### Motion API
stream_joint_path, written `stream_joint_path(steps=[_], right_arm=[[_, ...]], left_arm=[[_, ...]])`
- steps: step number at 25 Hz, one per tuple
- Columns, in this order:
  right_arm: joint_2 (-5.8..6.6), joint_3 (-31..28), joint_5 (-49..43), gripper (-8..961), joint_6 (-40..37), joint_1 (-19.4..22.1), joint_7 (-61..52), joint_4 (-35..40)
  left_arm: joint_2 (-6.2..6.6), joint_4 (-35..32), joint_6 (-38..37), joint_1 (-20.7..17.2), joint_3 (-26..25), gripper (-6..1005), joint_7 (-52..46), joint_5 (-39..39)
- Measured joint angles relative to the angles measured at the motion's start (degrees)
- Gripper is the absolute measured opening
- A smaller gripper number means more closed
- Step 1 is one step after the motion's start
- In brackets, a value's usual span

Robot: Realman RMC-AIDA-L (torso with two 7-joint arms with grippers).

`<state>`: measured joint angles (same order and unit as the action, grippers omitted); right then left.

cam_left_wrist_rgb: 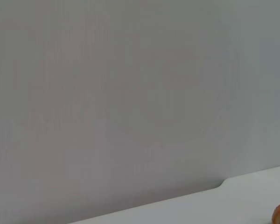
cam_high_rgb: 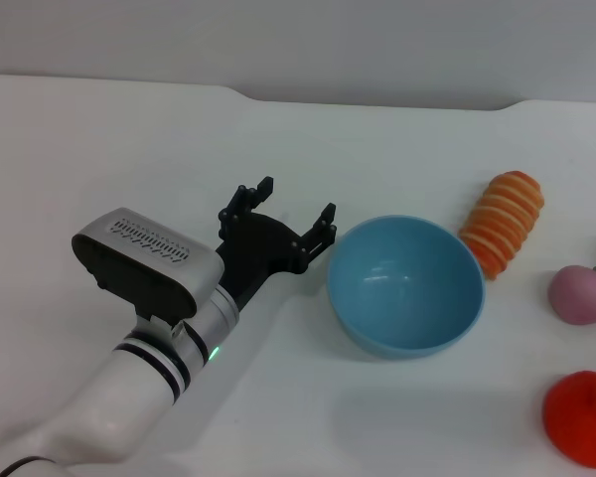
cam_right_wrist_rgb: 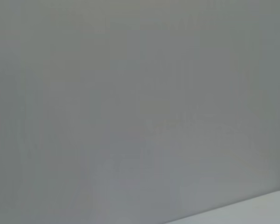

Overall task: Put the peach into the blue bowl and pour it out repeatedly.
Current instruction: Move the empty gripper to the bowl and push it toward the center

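Left tool [cam_high_rgb: 296, 221] sits low over the table [cam_high_rgb: 99, 139], fingers spread wide and holding nothing, one fingertip [cam_high_rgb: 327, 221] just beside the bowl [cam_high_rgb: 404, 285] rim on its left side. Bowl upright and empty. Peach [cam_high_rgb: 582, 295] lies on the table well apart to the bowl's right, near the frame edge, between the orange ridged piece [cam_high_rgb: 503, 221] behind it and the red bumpy fruit [cam_high_rgb: 582, 418] in front. Right arm not in the head view; its wrist view shows only wall and a sliver of table, so tool state not visible.

Risks, as judged from here: the left tool looks set to take the bowl rim; with the fingertip this close, a small sideways move could shove or tip the light bowl instead of straddling the rim. A thin rim grip on smooth plastic may slip when tilted. Peach is round and could roll if nudged, and it sits close to both other fruits, so a grab there could hit or pick the wrong one.
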<state>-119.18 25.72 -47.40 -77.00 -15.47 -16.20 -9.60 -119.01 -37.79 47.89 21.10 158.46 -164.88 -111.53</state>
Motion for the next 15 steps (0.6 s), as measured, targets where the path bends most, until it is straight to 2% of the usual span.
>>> stream_joint_path(steps=[10,12,15], right_arm=[[-0.09,-0.17,-0.05,645,0.08,0.29,0.04,-0.22],[-0.1,-0.22,-0.06,646,0.09,0.28,0.04,-0.25],[-0.09,-0.23,-0.06,646,0.1,0.27,0.04,-0.25]], left_arm=[[0.19,-0.84,-0.17,-0.2,-0.05,828,0.0,0.14],[0.61,-2.88,-1.33,-0.51,-0.63,827,0.0,0.25],[1.99,-7.37,-6.02,-0.45,-3.07,827,0.1,-0.22]])
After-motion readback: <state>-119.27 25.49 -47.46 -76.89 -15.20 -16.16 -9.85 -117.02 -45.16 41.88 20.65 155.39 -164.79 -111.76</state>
